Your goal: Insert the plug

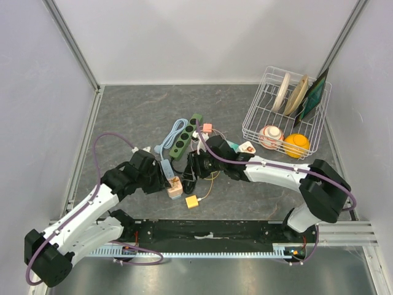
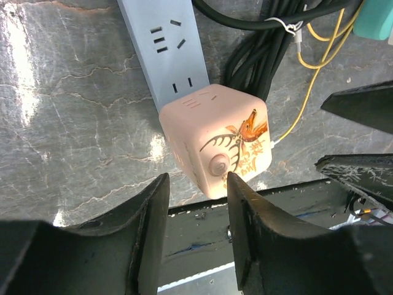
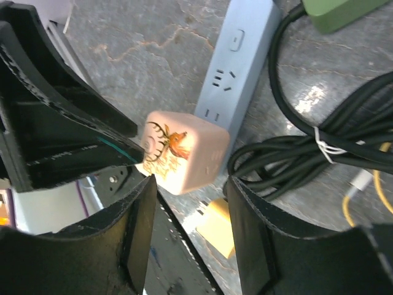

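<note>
Black fingers (image 2: pixel 150 221) of the left tool (image 2: pixel 196 178) stand part-way closed on either side of the near corner of the peach cube plug (image 2: pixel 218 144) — whether they press it I cannot tell. On the cube's face is a brown and orange deer drawing with red characters beside it, too small to read, and a round embossed mark below. The cube sits tilted at the end of the pale blue power strip (image 2: pixel 169 55) on the grey marbled counter (image 2: pixel 61 123). The strip bears socket slots but no legible brand. The right tool (image 3: pixel 189 182) hovers nearby with its jaws apart and nothing between them — a yellow plug (image 3: pixel 218 224) and a black cable bundle (image 3: pixel 288 153) lie beyond.
</note>
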`<state>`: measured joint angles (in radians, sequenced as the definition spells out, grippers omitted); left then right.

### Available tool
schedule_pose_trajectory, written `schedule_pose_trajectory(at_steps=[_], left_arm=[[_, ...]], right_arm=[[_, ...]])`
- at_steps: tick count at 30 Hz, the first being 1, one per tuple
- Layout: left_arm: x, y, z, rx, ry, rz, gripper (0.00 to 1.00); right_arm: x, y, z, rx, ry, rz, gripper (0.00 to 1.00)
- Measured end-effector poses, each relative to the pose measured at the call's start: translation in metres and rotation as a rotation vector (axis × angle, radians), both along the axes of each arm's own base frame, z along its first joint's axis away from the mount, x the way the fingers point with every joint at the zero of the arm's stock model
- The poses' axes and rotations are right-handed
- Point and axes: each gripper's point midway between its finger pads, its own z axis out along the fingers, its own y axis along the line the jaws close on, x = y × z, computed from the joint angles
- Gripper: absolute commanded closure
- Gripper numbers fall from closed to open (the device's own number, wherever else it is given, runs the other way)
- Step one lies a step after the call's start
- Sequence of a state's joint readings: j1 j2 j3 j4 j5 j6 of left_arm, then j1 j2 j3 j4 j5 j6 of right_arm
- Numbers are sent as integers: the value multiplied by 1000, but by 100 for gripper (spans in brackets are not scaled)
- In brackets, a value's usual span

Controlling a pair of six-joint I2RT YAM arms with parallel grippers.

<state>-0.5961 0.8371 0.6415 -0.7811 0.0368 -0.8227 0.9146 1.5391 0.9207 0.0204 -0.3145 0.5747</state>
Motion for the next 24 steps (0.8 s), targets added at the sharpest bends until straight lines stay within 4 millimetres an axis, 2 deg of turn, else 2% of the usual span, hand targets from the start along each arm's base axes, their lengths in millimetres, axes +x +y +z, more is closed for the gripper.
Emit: schedule_pose_trajectory(at_steps=[5,8,11,12,15,19,24], left_arm=[[5,-3,-5,-2,3,20,54],[8,-6,-6,-11,5,24,61],[9,-10,-6,-31,4,26,73],[9,-11,-6,-40,4,29,84],[5,-10,-9,-52,16,40,98],[3,-8,-11,-62,33,61,98],[-1,-7,-14,-57,58,79,98]], right_arm=[[-3,17,-9,36,45,4,50],[-7,25,-20,22,73,15,51],[-12,31,-27,6,87,29,58],[-13,32,-28,3,88,32,61],[-15,34,-30,-6,96,38,65],[-15,34,-31,-30,109,38,74],[-17,38,-31,-108,99,51,80]])
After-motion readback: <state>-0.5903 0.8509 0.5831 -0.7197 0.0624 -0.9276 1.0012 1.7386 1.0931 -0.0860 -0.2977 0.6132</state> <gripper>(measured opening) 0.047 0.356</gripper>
